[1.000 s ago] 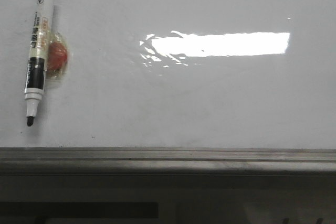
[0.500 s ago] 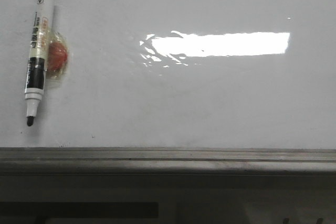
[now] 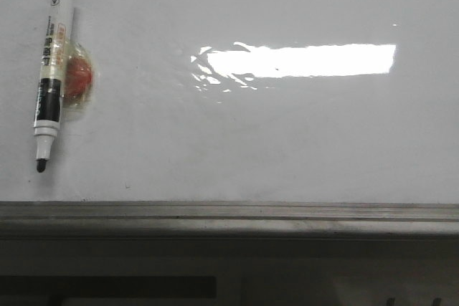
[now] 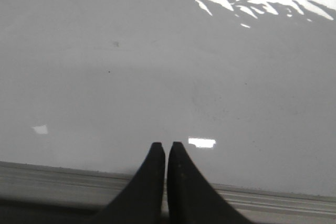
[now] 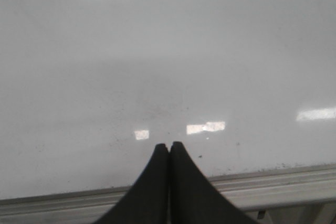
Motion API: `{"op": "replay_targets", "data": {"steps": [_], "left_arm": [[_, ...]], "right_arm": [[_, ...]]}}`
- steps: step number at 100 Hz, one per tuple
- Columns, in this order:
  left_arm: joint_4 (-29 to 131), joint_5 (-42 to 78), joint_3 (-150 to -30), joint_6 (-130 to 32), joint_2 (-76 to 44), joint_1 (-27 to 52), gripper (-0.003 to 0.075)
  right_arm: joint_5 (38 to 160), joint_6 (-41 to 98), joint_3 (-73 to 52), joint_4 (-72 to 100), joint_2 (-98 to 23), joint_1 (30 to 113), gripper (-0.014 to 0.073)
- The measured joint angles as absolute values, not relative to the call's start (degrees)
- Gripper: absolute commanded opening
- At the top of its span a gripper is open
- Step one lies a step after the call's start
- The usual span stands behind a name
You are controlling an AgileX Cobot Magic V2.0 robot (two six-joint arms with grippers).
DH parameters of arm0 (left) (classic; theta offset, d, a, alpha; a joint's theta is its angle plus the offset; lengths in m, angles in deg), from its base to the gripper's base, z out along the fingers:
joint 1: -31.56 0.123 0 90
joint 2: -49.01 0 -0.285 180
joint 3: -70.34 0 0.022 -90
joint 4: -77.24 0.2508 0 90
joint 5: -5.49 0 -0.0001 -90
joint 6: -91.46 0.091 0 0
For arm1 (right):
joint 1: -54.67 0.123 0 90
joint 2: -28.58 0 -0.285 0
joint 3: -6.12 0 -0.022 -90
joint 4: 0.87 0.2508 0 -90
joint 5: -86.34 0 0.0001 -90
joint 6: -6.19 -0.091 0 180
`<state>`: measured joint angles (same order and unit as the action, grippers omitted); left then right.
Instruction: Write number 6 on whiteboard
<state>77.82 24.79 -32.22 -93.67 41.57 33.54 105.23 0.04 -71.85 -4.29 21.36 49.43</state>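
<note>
One glossy white whiteboard [image 3: 287, 134]; one black-and-white uncapped marker pen [image 3: 51, 69]; one round red magnet in clear wrap [image 3: 79, 77]; two black grippers, left [image 4: 166, 145] and right [image 5: 169, 145].

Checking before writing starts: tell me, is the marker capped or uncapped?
Uncapped. The marker lies on the whiteboard with its dark tip bare, pointing toward the rail; no cap is visible.

light: dim, grey | glare: bright rectangle on whiteboard [image 3: 287, 141] — broken, rippled at one end | focus: soft — wrist views grainy

Front view faces whiteboard [image 3: 287, 141] closely; both wrist views look down onto same board, near rail [image 4: 294, 200].
</note>
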Motion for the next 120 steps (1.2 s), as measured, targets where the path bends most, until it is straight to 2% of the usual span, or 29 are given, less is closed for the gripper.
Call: {"op": "replay_targets", "data": {"steps": [82,120], "left_arm": [[77.8,24.8,-32.2,-93.7,41.6,33.5,-0.0019],[78.3,20.5,-32.2,-93.7,41.6,33.5,-0.0019]], "right_arm": [[105.1,0.0,-71.9,-4.3,21.4,49.4,-0.0064],[93.5,0.0,-72.0,-4.3,21.4,49.4,-0.0064]]}}
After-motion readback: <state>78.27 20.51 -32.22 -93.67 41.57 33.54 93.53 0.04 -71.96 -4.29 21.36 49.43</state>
